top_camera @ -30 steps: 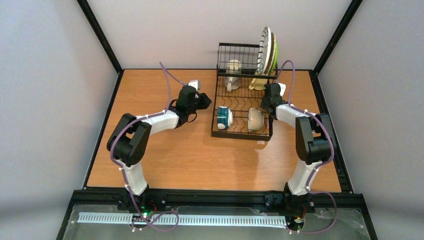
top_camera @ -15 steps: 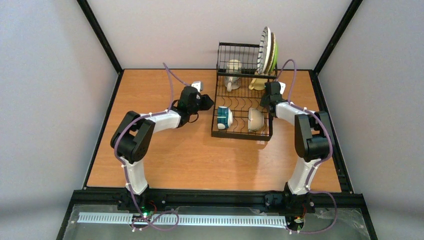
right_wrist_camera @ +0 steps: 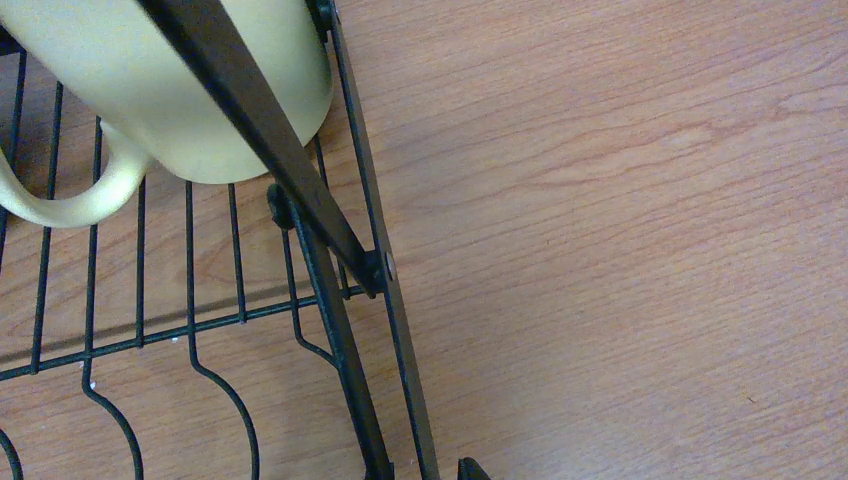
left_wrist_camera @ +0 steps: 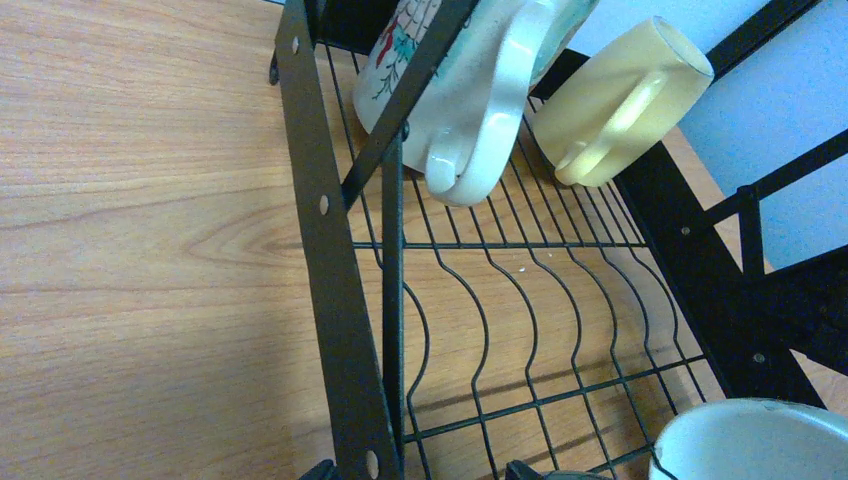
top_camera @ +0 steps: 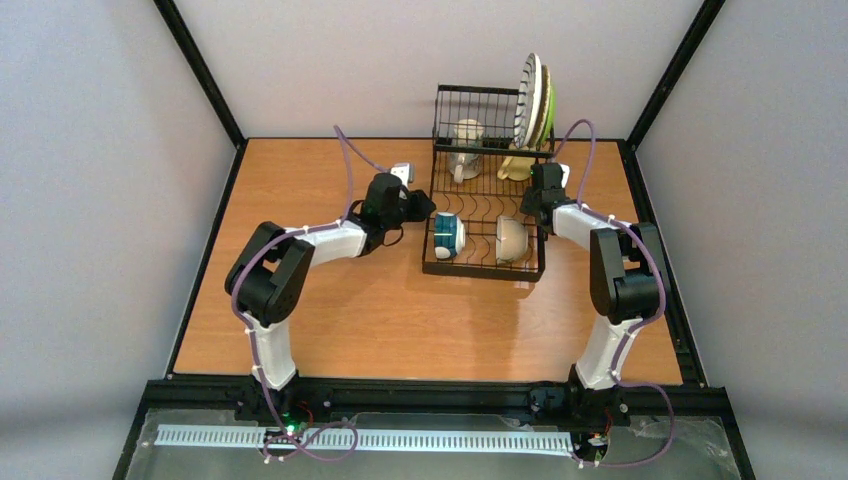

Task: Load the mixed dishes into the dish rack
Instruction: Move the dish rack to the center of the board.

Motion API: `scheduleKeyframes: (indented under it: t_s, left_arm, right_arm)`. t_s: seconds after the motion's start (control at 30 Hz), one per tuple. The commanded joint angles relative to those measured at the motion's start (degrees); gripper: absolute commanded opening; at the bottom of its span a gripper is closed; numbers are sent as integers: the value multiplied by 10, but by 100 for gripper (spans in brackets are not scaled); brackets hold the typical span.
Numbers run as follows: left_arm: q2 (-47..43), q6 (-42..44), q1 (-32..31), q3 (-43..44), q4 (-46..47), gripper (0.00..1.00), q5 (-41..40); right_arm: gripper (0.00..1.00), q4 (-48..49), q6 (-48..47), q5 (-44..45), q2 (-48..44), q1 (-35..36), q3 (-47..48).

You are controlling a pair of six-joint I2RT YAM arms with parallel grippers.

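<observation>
The black wire dish rack (top_camera: 485,262) stands at the back of the table. It holds a striped-rim white plate, a brown-rimmed plate, a green plate (top_camera: 536,98), a white mug (top_camera: 466,146), a cream mug (top_camera: 514,166), a teal-banded cup (top_camera: 447,236) and a cream bowl (top_camera: 511,239). My left gripper (top_camera: 421,207) is open at the rack's left side. In the left wrist view its fingertips (left_wrist_camera: 322,470) straddle the rack's side rail (left_wrist_camera: 318,230). My right gripper (top_camera: 534,206) is at the rack's right rail (right_wrist_camera: 345,330). Only one of its fingertips (right_wrist_camera: 470,468) shows, close beside the rail.
The table (top_camera: 330,330) is orange wood, with black frame posts at the back corners. In the left wrist view the white mug (left_wrist_camera: 470,90) and cream mug (left_wrist_camera: 620,100) lean above the slotted base, and a white dish rim (left_wrist_camera: 750,435) sits at the lower right.
My left arm has reached further right, bringing its open gripper up to the rack's left rail. The right gripper has been narrowing at the right rail.
</observation>
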Motion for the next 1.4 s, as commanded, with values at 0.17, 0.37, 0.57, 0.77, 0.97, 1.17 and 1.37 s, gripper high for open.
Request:
scheduleKeyframes:
  t_s: [0.17,0.37,0.57,0.77,0.97,1.17,1.37]
  left_arm:
    - [7,12,-14,4,1,95,-19]
    - [36,12,-20,26,-42,94,-61]
    - [80,0,-20,58,-86,93,-86]
    - [86,-13,-22,57,-98,84,-94]
    - [66,-29,-30,25,-89,78,-110]
    - [31,-50,-42,-18,-78,67,-134]
    - [-17,-74,-55,-70,-70,61,-169]
  right_arm:
    - [2,-9,17,-3,-5,14,-2]
    - [2,-9,10,-4,2,24,1]
    - [2,-7,-5,4,7,35,0]
    - [2,-4,-13,11,13,48,3]
    - [2,-3,-21,18,19,62,7]
    - [2,-5,-30,20,25,75,17]
    - [2,-9,-37,21,31,88,30]
